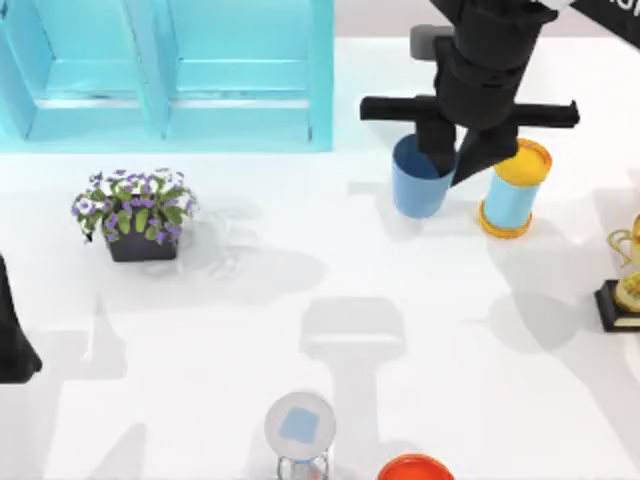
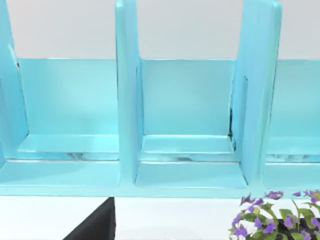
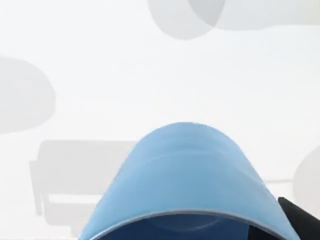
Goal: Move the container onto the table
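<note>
the right gripper [image 1: 452,160] gripped the rim of the plain medium-blue tapered container [image 1: 418,180]. it stood beside a light-blue cylinder with orange ends [image 1: 513,190] on the glossy white table [image 1: 300,330]. the left arm [image 1: 14,340] sat parked at the left edge.

Glossy white table [image 1: 300,290] with turquoise cabinet [image 1: 170,70], flowerpot [image 1: 137,212], yellow-capped cylinder [image 1: 512,190], trophy [image 1: 625,285].
</note>
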`<action>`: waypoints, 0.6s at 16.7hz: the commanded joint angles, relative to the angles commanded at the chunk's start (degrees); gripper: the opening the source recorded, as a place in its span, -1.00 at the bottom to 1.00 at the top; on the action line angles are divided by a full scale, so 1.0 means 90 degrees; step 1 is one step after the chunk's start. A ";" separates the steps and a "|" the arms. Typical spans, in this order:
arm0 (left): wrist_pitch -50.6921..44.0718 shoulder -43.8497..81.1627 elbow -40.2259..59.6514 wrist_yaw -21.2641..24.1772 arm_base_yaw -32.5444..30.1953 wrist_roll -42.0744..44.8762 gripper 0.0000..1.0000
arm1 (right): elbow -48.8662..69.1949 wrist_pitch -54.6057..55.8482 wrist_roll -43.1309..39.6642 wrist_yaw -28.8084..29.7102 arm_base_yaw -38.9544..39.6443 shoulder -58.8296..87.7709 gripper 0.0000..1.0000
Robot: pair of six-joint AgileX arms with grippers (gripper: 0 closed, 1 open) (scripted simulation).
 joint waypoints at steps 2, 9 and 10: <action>0.0000 0.0000 0.0000 0.0000 0.0000 0.0000 1.00 | -0.0103 0.0096 0.0020 -0.0004 0.0019 0.0022 -1.00; 0.0000 0.0000 0.0000 0.0000 0.0000 0.0000 1.00 | -0.1252 0.1455 0.0133 0.0029 0.0161 0.0177 -1.00; 0.0000 0.0000 0.0000 0.0000 0.0000 0.0000 1.00 | -0.1280 0.1485 0.0140 0.0033 0.0173 0.0188 -1.00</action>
